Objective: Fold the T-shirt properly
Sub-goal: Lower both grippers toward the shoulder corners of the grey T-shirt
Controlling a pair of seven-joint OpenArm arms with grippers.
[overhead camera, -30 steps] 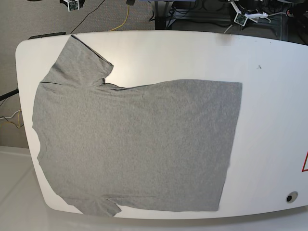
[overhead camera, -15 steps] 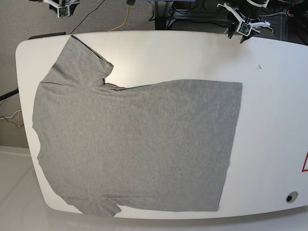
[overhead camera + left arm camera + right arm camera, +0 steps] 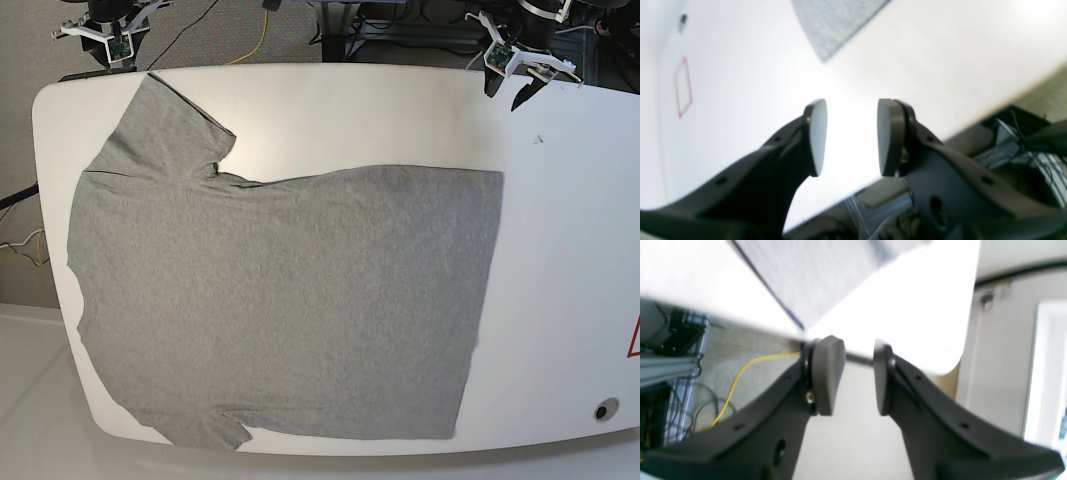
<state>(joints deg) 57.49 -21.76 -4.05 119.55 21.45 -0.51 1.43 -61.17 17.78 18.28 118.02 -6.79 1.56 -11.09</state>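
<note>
The heather-grey T-shirt (image 3: 280,300) lies flat on the white table (image 3: 570,230), collar end at the left, hem at the right, one sleeve (image 3: 170,125) reaching the far left corner. My left gripper (image 3: 508,85) hovers over the table's far edge at the right, apart from the shirt. In the left wrist view the left gripper (image 3: 850,133) is open with nothing between its pads, and a hem corner of the T-shirt (image 3: 836,23) lies ahead. My right gripper (image 3: 95,42) hangs just beyond the far left corner near the sleeve. The right gripper (image 3: 853,373) is open and empty, with the T-shirt (image 3: 813,270) ahead.
A red marking (image 3: 634,335) and a round black hole (image 3: 604,410) sit near the table's right end. A small dark mark (image 3: 538,139) lies on the table behind the hem. A yellow cable (image 3: 262,35) and equipment frames lie on the floor behind the table.
Both grippers have come up and toward the table's far edge. The left one moved slightly right and higher above the table. The right one moved left toward the sleeve corner. The shirt has not moved.
</note>
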